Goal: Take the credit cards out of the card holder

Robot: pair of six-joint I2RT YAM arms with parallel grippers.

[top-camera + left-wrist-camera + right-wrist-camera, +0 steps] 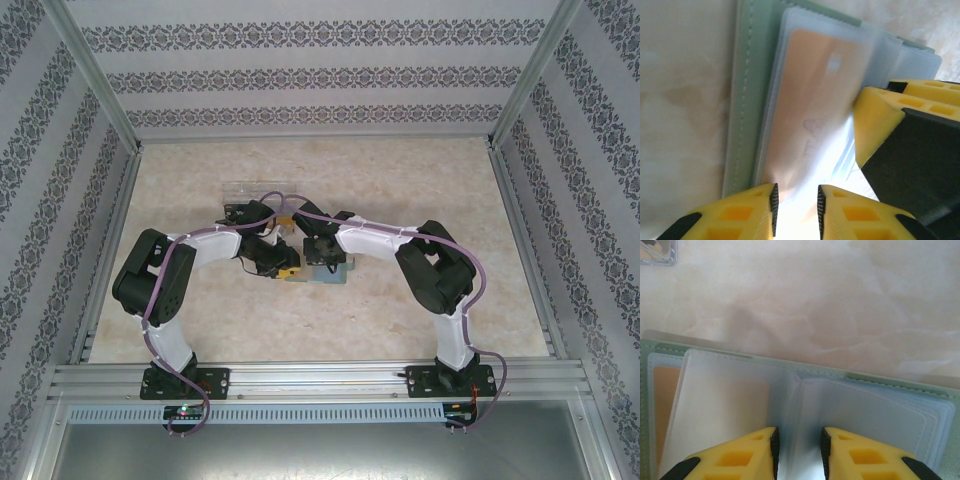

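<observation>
Arms from both sides bend inward and meet over the card holder (322, 274). It lies open on the pale marbled table (400, 320) near its middle, closer to the arm bases than the clear tray (248, 190). The left gripper (283, 268) is at the holder's left end. The right gripper (325, 258) is just beside it, over the holder's middle.

From the left wrist, the sage-green cover lies flat with its stitched edge showing, and a stack of clear sleeves (885, 55) fans up from it. An orange card (815, 85) sits inside the uppermost sleeve. The near end of that sleeve runs into the narrow gap between the left gripper's yellow fingertips (755, 210). Glare washes out that spot, so I cannot tell whether the tips pinch it or merely straddle it. One yellow finger of the right gripper presses against the sleeves' right side.

From the right wrist, the holder is spread like a book, with the orange card in its left page. The sleeves' centre fold rises between the right gripper's fingers (755, 452), which are parted around it with a clear gap left between them. A corner of the tray shows at the top left.
</observation>
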